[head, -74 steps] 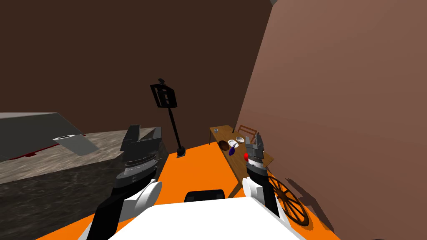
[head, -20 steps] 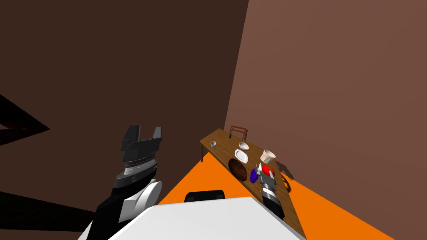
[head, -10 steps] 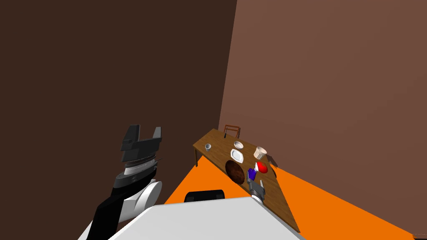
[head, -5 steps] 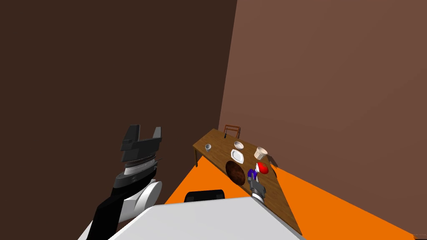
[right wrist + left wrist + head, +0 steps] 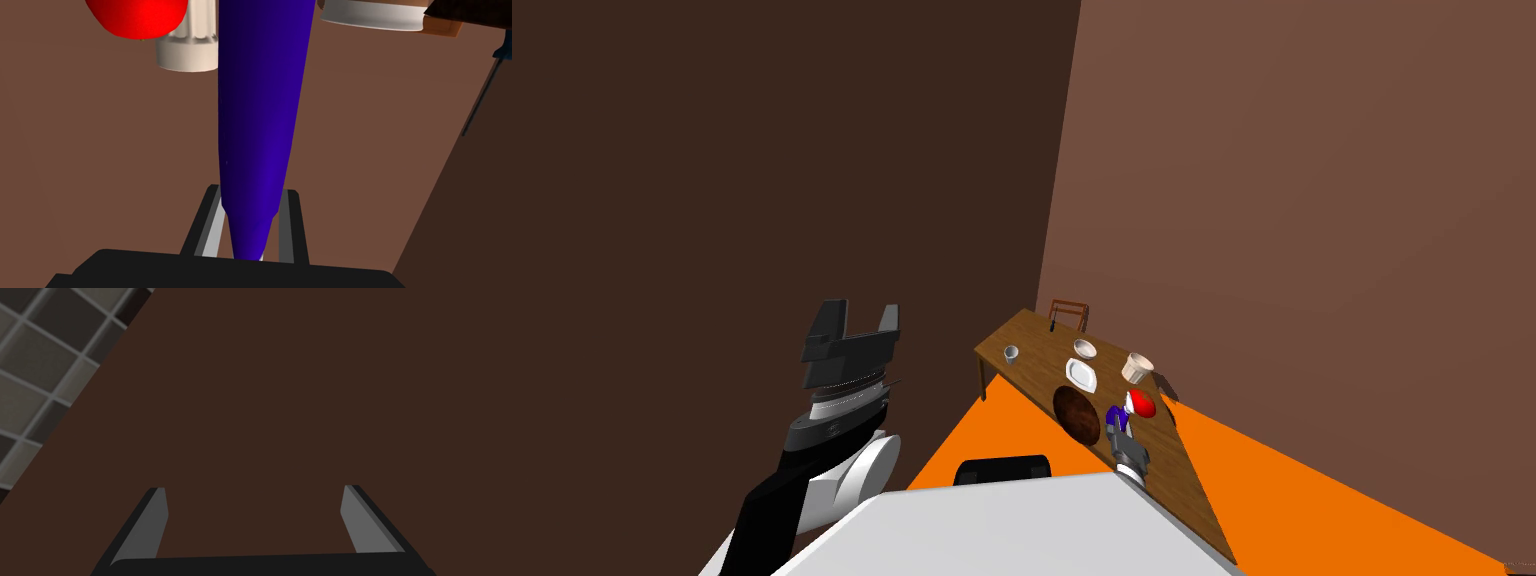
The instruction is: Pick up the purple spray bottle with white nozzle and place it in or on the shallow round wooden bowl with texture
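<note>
Two thin grey blades of the right gripper (image 5: pixel 252 196) are seen drawn in narrowly and pressed against the sides of the purple spray bottle (image 5: pixel 260 115). Its tapered end is clamped between them just above the dark gripper body, and its blue-purple body is seen widening away from the blades. In the head view the right gripper (image 5: pixel 1120 436) is found just beside the round wooden bowl (image 5: pixel 1075 414), on the bowl's side nearer the lighter wall. The purple spray bottle (image 5: pixel 1114 415) is held at its tip, close to the bowl's rim but outside it. Whether the bottle is touching the table (image 5: pixel 1172 480) or is raised off it cannot be told. A red object (image 5: pixel 1143 404) is seen just past the bottle from the bowl, and a cream cup (image 5: pixel 1137 367) is set a little farther from the bowl on that same side. Both are also caught in the right wrist view, the red object (image 5: pixel 135 15) and the cream cup (image 5: pixel 187 50) lying beyond the bottle. A white plate (image 5: pixel 1081 374) is placed next to the bowl on its far side, with a small white bowl (image 5: pixel 1084 348) beyond that. The left gripper (image 5: pixel 860 320) is held up well apart from the bowl, off the table. In its own wrist view the left gripper (image 5: pixel 255 498) is shown with its blades spread wide.
</note>
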Robot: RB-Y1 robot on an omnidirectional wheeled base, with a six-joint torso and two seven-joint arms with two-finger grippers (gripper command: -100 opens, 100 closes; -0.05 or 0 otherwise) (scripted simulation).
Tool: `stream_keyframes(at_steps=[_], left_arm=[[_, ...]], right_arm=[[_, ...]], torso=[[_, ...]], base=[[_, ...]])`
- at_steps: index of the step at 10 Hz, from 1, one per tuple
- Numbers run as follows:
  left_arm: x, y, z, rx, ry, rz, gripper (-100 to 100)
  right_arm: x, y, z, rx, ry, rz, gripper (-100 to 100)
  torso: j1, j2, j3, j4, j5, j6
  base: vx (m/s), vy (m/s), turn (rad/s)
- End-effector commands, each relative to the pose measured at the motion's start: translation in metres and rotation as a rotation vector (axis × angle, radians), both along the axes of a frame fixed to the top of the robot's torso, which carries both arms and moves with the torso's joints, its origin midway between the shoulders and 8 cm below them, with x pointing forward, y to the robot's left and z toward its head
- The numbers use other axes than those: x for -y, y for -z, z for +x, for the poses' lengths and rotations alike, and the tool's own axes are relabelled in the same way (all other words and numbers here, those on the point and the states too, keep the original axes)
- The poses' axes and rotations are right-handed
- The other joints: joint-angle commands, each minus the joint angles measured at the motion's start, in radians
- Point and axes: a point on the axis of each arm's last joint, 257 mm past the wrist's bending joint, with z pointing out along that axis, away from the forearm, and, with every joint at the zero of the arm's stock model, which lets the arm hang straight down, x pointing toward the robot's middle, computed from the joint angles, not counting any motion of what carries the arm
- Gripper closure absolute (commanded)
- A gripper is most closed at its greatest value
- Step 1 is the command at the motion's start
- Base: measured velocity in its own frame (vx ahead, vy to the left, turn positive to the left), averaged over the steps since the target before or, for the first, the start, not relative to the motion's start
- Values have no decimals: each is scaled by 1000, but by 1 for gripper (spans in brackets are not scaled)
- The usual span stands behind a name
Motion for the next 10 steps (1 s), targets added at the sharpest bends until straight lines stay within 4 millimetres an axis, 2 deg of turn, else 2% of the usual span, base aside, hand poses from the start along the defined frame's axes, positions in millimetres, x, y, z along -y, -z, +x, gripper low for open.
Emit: stream_keyframes(at_steps=[1,2,6,8,9,10], left_arm=[[0,0,0,0,0,0,0],[0,0,0,0,0,0,0],[0,0,0,0,0,0,0],[0,0,0,0,0,0,0],[0,0,0,0,0,0,0],[0,0,0,0,0,0,0]], right_arm=[[0,0,0,0,0,0,0],[14,-9,4,3,-3,-28,100],[52,-36,20,19,-3,-92,100],[65,-47,29,29,3,-105,100],[65,-47,29,29,3,-105,100],[74,-55,38,38,11,-106,100]], torso=[[0,0,0,0,0,0],[0,0,0,0,0,0],[6,3,2,1,3,0],[9,4,2,1,4,0],[8,4,2,1,4,0],[7,4,2,1,3,0]], base=[[0,0,0],[-20,35,11],[-50,74,4],[-60,97,-11],[-43,48,-3],[-50,72,-16]])
